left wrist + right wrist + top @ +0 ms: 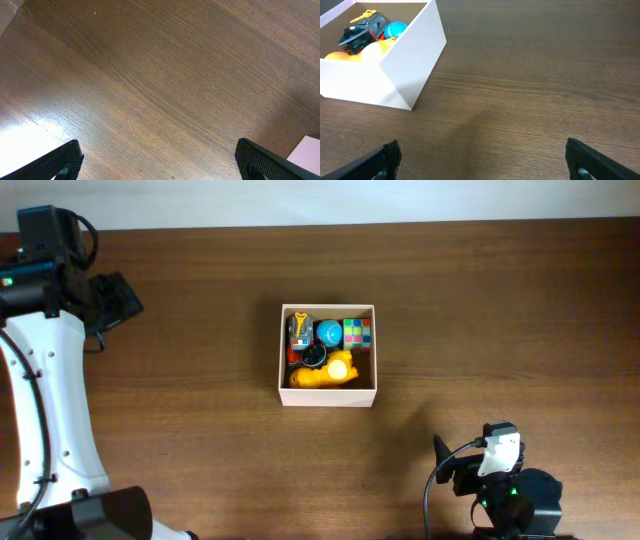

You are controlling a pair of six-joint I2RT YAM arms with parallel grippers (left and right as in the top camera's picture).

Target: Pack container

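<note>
The container (329, 397) is a square white-walled cardboard box at the middle of the table. It holds several toys: a yellow toy (325, 372), a blue ball (329, 332), a coloured cube (357, 332) and a dark toy with an orange part (300, 330). It also shows at the upper left of the right wrist view (415, 55). My left gripper (160, 162) is open and empty over bare wood at the far left. My right gripper (482, 160) is open and empty near the front right, well apart from the box.
The brown wooden table (480, 310) spreads around the box. A pale wall strip (320, 200) runs along the far edge. The left arm's white body (55, 400) stands at the left side. The right arm's base (505, 495) sits at the front right.
</note>
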